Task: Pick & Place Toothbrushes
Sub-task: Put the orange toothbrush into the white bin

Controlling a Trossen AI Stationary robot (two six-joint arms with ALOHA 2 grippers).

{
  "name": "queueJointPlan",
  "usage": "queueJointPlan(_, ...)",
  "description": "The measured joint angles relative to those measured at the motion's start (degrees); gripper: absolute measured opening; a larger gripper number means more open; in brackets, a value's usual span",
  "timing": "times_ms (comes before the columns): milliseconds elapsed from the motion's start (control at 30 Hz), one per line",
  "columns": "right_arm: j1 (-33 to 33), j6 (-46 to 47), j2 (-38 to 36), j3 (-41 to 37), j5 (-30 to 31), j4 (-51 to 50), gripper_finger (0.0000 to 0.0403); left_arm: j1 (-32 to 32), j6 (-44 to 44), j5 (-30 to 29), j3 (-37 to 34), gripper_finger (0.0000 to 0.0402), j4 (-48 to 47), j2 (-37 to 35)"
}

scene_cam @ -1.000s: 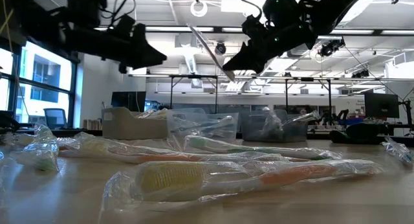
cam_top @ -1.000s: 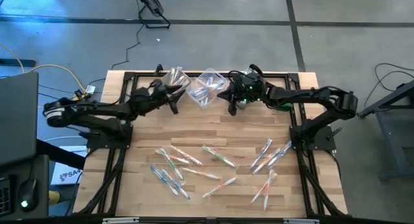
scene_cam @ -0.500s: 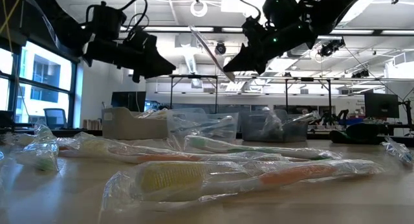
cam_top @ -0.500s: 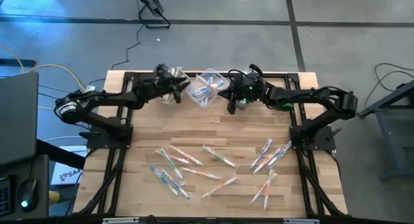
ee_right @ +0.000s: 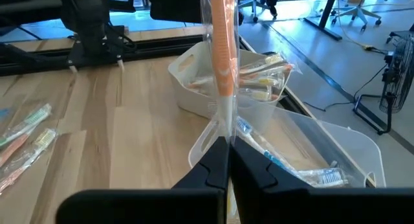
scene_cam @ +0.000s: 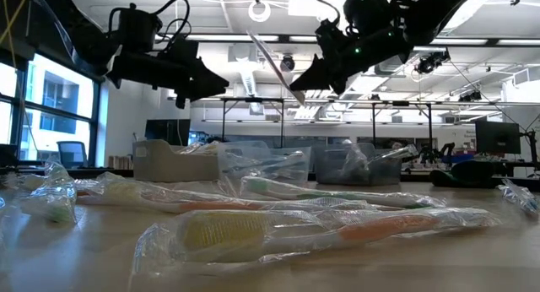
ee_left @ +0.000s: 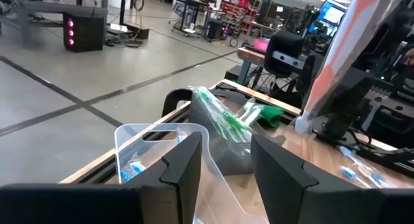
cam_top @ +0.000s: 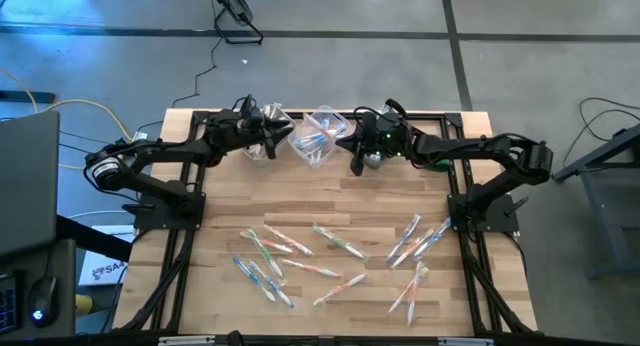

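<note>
My right gripper (cam_top: 352, 151) is shut on an orange-handled toothbrush (ee_right: 223, 49) in a clear wrapper, held above the bins (cam_top: 322, 134) at the table's far edge. It also shows in the low view (scene_cam: 272, 62). My left gripper (cam_top: 266, 138) is open and empty, up in the air over the leftmost bin (cam_top: 270, 119); its fingers (ee_left: 181, 166) stand apart. Several wrapped toothbrushes (cam_top: 335, 244) lie flat and scattered on the table's near half, and in the low view (scene_cam: 337, 229). My right gripper pinches the toothbrush's clear wrapper at its one end (ee_right: 223, 130) between its two fingers. The fingers come from the table's right, slanting down. The toothbrush sticks out beyond the fingertips, slanting upward (scene_cam: 266, 51), lifted clear over the bins.
Three bins stand in a row at the far edge: one holds orange toothbrushes (ee_right: 259, 78), one blue (ee_right: 304, 166), one green (ee_left: 223, 117). A small green object (cam_top: 436, 165) lies by the right arm. Black frame rails (cam_top: 180, 246) run along the table's sides.
My left gripper has gone toward the table's far edge and a little to the right, over the leftmost bin, and stays open. My right gripper has kept still with the toothbrush.
</note>
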Motion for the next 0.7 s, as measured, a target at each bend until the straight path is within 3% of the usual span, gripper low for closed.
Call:
queueJointPlan(133, 0.0, 0.0, 0.0, 0.0, 0.0, 0.0, 0.0003, -0.3, 0.0, 1.0, 0.0, 0.0143, 0.4, 0.0)
queueJointPlan(433, 0.0, 0.0, 0.0, 0.0, 0.0, 0.0, 0.0003, -3.0, 1.0, 3.6, 2.8, 0.0230, 4.3, 0.0)
queueJointPlan(700, 0.0, 0.0, 0.0, 0.0, 0.0, -0.1, 0.0003, -8.3, 10.2, 3.3, 8.8, 0.0225, 3.9, 4.2)
